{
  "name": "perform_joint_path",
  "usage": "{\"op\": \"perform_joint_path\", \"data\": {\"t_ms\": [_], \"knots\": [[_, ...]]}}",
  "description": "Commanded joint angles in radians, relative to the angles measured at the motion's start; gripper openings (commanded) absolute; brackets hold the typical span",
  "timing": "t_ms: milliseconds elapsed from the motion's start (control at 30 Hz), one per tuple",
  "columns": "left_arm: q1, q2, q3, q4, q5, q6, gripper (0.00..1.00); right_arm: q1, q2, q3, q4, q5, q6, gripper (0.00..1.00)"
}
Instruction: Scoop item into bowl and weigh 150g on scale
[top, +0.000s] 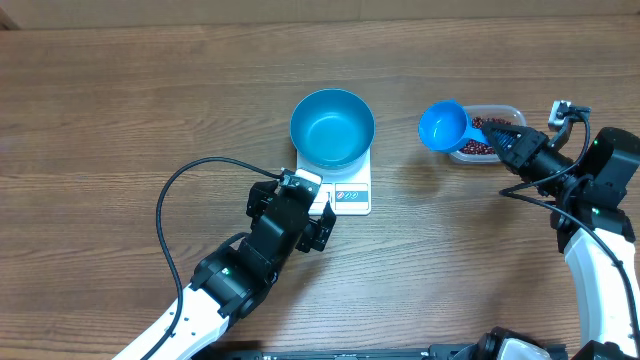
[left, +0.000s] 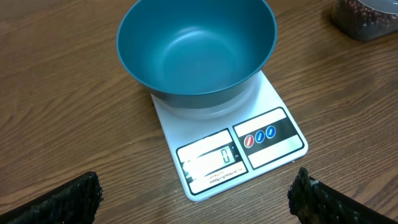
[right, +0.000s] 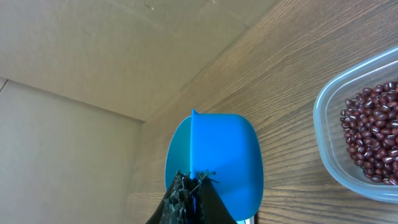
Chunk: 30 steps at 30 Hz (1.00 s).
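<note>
pinching the handle of the blue scoop (top: 442, 126), the right gripper (top: 505, 140) is squeezed shut by the left end of the clear tub (top: 505, 112) of beans (top: 486, 136). the left gripper (top: 297, 212) is spread wide, holding nothing, just near of the scale (top: 350, 192) under the bowl (top: 332, 128).

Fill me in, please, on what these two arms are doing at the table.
The right gripper is shut on the handle of a blue scoop, which looks empty and sits beside the clear tub of red-brown beans. The blue bowl stands empty on the white scale. The left gripper is open at the scale's display edge, holding nothing. No beans have reached the bowl yet.
</note>
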Motion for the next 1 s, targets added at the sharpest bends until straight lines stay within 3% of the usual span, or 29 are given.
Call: {"op": "perform_joint_path", "data": {"t_ms": [0,400,667,833,967], "knots": [[0.006,0.006,-0.008,0.000,-0.018,0.019,0.99,-0.003,-0.004,0.019,0.005,0.005,-0.008,0.04],[0.006,0.006,-0.008,0.000,-0.018,0.019,0.99,-0.003,-0.005,0.025,0.069,-0.021,-0.013,0.04],[0.006,0.006,-0.008,0.000,-0.018,0.019,1.00,-0.003,-0.004,0.095,-0.006,-0.021,-0.030,0.04],[0.006,0.006,-0.008,0.000,-0.018,0.019,0.99,-0.003,-0.004,0.214,-0.235,0.097,-0.136,0.04],[0.006,0.006,-0.008,0.000,-0.018,0.019,1.00,-0.002,-0.003,0.356,-0.515,0.324,-0.269,0.04]]}}
